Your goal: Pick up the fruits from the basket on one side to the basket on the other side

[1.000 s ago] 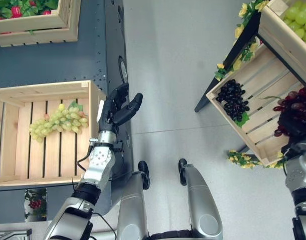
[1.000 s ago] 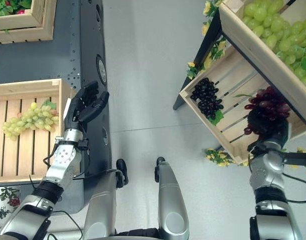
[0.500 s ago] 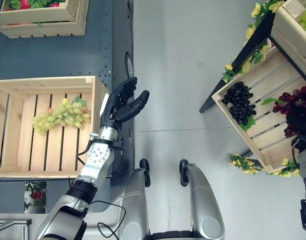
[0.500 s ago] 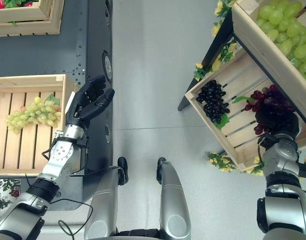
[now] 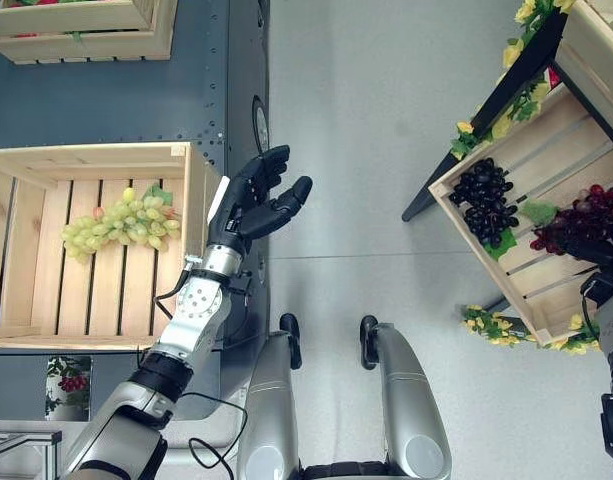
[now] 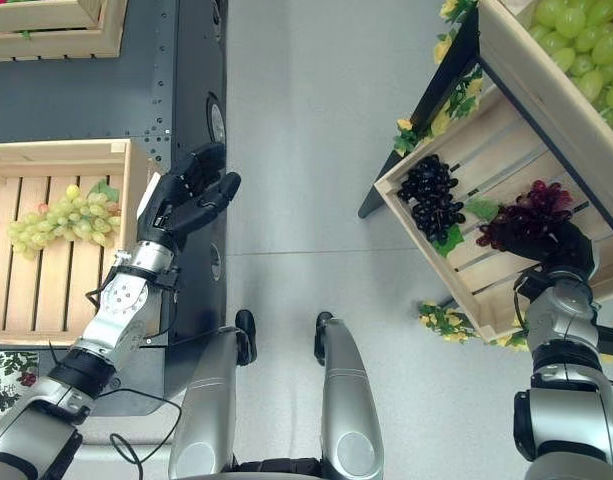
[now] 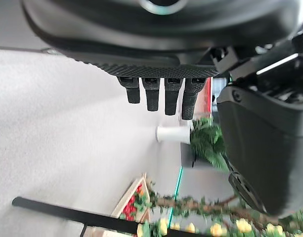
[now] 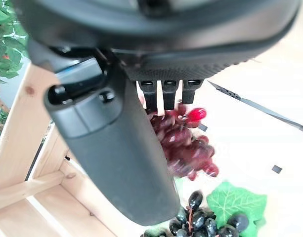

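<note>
Left eye view: left hand [image 5: 254, 201] raised beside the right wall of a wooden crate [image 5: 193, 215] on the robot's left, fingers straight and spread, holding nothing. Inside that crate, a bunch of green grapes [image 5: 119, 222] lying on the slats, apart from the hand. On the robot's right, a tilted wooden crate [image 5: 496, 290] holding a bunch of black grapes [image 5: 485, 200] with a green leaf [image 5: 538, 212] beside it. Further right in the same crate, a bunch of red grapes [image 5: 584, 222] with the right hand [image 5: 608, 265] just under it. Yellow flowers [image 5: 496, 328] along the crate's lower edge.

Right eye view: same layout. Right hand [image 6: 562, 258] opening and letting go of the red grapes [image 6: 526, 215], bunch just under the fingers, above the slats of the right crate. Above it, another crate [image 6: 516, 70] filled with big green grapes [image 6: 579, 40].

Left wrist view: fingers [image 7: 152, 94] of the left hand pointing out straight over grey floor [image 7: 67, 128], nothing between them and the thumb.

Right wrist view: fingers [image 8: 166, 94] straight at the red grapes [image 8: 183, 143], thumb [image 8: 116, 148] standing apart from them. Black grapes [image 8: 200, 219] and leaf [image 8: 235, 203] lying below in the crate.
</note>
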Controlling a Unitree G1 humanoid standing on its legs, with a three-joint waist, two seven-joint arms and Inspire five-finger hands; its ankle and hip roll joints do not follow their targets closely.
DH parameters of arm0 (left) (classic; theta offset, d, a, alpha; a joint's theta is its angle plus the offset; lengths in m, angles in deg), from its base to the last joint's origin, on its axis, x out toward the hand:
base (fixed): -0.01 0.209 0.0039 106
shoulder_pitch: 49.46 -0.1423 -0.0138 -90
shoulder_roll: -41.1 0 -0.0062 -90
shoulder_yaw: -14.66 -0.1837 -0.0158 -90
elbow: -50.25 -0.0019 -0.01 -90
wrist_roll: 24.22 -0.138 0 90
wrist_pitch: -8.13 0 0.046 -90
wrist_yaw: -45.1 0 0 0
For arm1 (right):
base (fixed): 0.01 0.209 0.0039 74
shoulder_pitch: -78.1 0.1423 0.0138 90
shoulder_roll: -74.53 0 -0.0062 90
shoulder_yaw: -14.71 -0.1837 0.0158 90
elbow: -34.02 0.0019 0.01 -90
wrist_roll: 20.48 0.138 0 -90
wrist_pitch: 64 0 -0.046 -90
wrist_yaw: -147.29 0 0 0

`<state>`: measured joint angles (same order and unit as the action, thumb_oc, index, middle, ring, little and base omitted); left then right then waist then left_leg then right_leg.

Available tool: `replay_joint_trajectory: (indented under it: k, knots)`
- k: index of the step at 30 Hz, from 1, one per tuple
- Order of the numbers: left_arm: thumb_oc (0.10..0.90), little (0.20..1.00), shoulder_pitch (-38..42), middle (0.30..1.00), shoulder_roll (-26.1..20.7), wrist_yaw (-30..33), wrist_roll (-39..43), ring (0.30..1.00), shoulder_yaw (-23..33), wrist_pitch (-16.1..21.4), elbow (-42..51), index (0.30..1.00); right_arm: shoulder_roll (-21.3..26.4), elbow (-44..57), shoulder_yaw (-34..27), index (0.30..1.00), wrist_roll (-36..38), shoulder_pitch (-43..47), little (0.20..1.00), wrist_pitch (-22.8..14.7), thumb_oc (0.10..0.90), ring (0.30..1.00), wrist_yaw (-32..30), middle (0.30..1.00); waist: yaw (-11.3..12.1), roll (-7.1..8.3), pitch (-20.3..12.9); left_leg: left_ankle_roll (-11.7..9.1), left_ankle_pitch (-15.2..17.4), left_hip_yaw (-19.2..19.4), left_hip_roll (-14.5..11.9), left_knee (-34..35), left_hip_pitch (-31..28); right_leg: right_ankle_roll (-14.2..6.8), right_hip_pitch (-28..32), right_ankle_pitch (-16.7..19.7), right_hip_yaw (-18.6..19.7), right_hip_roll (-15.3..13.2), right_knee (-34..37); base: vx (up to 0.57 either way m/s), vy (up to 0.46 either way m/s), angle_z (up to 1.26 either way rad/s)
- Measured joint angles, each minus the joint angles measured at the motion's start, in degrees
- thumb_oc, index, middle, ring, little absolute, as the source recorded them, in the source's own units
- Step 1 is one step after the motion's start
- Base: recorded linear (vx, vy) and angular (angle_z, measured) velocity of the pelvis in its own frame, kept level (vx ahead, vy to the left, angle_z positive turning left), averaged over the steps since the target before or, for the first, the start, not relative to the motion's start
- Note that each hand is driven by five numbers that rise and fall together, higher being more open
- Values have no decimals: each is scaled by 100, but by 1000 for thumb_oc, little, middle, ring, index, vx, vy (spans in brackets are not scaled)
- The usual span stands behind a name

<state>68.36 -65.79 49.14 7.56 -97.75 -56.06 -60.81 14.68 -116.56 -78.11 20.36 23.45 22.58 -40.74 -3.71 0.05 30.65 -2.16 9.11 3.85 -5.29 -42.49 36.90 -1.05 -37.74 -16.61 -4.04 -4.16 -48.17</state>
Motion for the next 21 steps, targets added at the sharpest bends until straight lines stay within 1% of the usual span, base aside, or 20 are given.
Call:
replay_joint_trajectory:
  k: [2, 10, 11, 14, 16, 17, 21]
  knots:
    - [800, 900, 8, 900, -4, 1, 1, 900, -4, 0, 41, 900, 0, -13, 36, 900, -2, 11, 900, 67, 800, 900, -2, 900, 3, 0, 0, 7, 9, 0, 0, -16, 0, -15, 3, 21, -1, 0, -2, 0, 0, 0]
    - [800, 900, 12, 900, -6, 73, -1, 900, -4, 0, 40, 900, -12, 55, 145, 900, -78, 95, 900, 51, 800, 900, -3, 900, 8, 0, 0, 15, 33, -7, 0, -69, 0, -31, 32, 29, -8, -6, -10, -1, 9, 0]
    - [800, 900, 12, 900, -6, 83, -1, 900, -2, 0, 40, 900, -15, 176, 213, 900, -225, 93, 900, 49, 800, 900, -9, 900, 2, 0, 0, 18, 33, -7, 0, -69, -8, -38, 43, 34, -7, -6, -9, 0, 0, 0]
    - [800, 900, 7, 900, 1, 72, -1, 900, 1, 0, 38, 900, -113, 637, 541, 900, -225, 70, 900, 15, 800, 900, -29, 900, -10, 0, -1, 20, 32, -5, 0, -55, -71, -44, 107, 41, -2, -4, 1, -14, 52, 0]
    - [800, 900, -4, 900, 34, 70, -12, 900, 15, 0, 38, 900, -350, 1346, 689, 900, -220, -153, 900, -46, 800, 900, -80, 900, -24, 3, -1, 9, 24, 16, 1, 37, -165, -34, 164, 39, 24, 7, 54, 2, 43, -3]
    - [800, 900, -15, 900, 46, 72, -14, 900, 29, 0, 38, 900, -435, 1485, 743, 900, -218, -199, 900, -65, 800, 900, -80, 900, -11, 3, -1, 2, 19, 15, 2, 62, -195, -38, 186, 44, 24, 9, 71, 1, 37, -5]
    - [800, 900, -38, 900, 102, 104, -94, 900, 42, 14, 39, 900, -1117, 2214, 863, 900, -215, -645, 900, -85, 800, 900, -75, 900, -55, 13, -1, 0, 18, 28, 2, 195, -370, -49, 357, 55, 31, 29, 208, -3, 7, -1]
